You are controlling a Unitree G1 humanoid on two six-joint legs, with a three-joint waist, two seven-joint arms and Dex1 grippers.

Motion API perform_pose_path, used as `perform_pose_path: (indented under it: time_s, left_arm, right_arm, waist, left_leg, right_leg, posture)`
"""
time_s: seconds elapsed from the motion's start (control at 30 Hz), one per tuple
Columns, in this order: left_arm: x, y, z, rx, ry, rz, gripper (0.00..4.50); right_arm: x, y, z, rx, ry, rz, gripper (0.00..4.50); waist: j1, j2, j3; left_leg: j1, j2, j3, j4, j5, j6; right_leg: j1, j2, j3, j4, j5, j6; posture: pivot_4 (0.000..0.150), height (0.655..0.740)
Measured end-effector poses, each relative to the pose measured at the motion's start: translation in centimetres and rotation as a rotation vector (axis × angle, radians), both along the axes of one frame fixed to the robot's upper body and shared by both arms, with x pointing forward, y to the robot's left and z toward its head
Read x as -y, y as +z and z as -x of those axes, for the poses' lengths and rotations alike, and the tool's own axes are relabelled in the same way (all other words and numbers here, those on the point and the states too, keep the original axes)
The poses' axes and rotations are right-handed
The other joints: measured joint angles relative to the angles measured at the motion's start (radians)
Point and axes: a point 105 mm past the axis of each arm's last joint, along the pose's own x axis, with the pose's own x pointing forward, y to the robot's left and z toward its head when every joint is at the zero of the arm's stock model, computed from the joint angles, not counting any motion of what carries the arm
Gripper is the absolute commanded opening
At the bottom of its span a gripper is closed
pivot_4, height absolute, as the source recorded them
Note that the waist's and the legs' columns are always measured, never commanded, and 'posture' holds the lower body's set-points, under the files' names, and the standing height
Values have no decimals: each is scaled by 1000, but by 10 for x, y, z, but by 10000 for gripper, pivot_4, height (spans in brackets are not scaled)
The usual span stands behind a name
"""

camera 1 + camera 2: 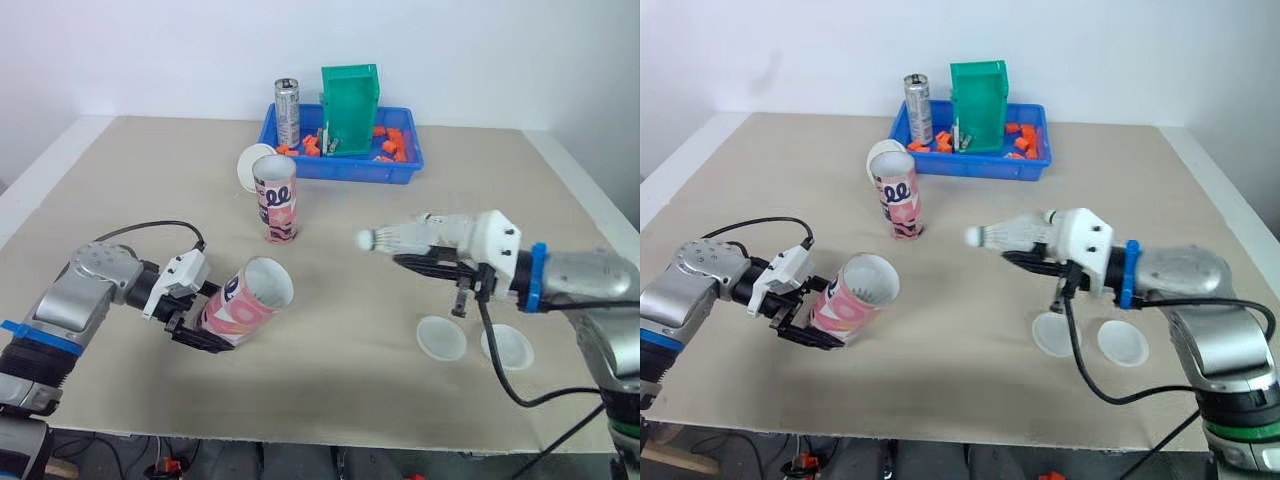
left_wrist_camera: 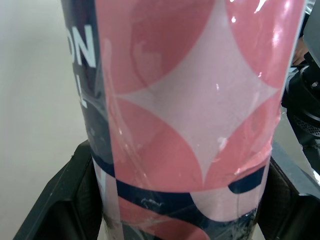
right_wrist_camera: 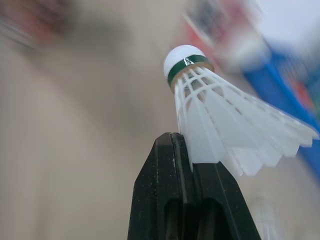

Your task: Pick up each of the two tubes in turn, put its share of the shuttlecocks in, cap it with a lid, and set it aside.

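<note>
My left gripper [image 1: 203, 322] is shut on a pink patterned tube [image 1: 247, 299], holding it tilted above the table's front left with its open mouth facing right. In the left wrist view the tube [image 2: 190, 115] sits between the black fingers [image 2: 55, 200]. My right gripper [image 1: 418, 256] is shut on a white shuttlecock [image 1: 395, 238], held in the air with its cork pointing left toward the tube's mouth. The shuttlecock [image 3: 215, 115] shows pinched by its feathers. A second pink tube [image 1: 275, 197] stands upright mid-table. Two white lids [image 1: 441, 337] [image 1: 507, 347] lie flat under my right arm.
A third white lid [image 1: 250, 165] leans behind the upright tube. At the back stands a blue tray [image 1: 400, 172] with orange pieces, a green bin [image 1: 350, 105] and a metal can [image 1: 287, 110]. The table's front edge [image 1: 300, 438] is close below both arms.
</note>
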Motion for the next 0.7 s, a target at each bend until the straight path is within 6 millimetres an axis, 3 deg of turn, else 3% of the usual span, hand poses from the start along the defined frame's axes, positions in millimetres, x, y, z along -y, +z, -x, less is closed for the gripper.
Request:
perform_pose_path:
  time_s: [0.13, 0.3, 0.53, 0.7]
  left_arm:
    - [-1, 0, -1, -4, 7, 1, 36190]
    - [-1, 0, -1, -3, 7, 1, 36190]
    - [-1, 0, -2, -3, 9, -1, 36190]
    - [-1, 0, -2, -6, 8, -1, 36190]
  right_arm:
    - [-33, 4, 17, 37, 212, 92, 220]
    - [-60, 11, 17, 124, 331, 155, 220]
    - [-77, -8, 5, 147, 402, 275, 220]
    - [-95, -2, 2, 213, 461, 311, 220]
  waist:
    - [3, 0, 0]
    - [2, 0, 0]
    - [2, 0, 0]
    - [1, 0, 0]
  left_leg:
    - [-2, 0, 0, 0, -1, -1]
    - [-2, 0, 0, 0, -1, -1]
    - [-2, 0, 0, 0, -1, -1]
    - [-2, 1, 0, 0, -1, -1]
  right_leg:
    - [-1, -1, 0, 0, -2, 0]
    - [-2, 0, -1, 0, -2, -1]
    - [-2, 0, -1, 0, -1, -1]
    - [-3, 0, -1, 1, -1, -1]
  posture:
    - [1500, 7362]
    - [1500, 7362]
    - [1500, 7362]
    - [1500, 7362]
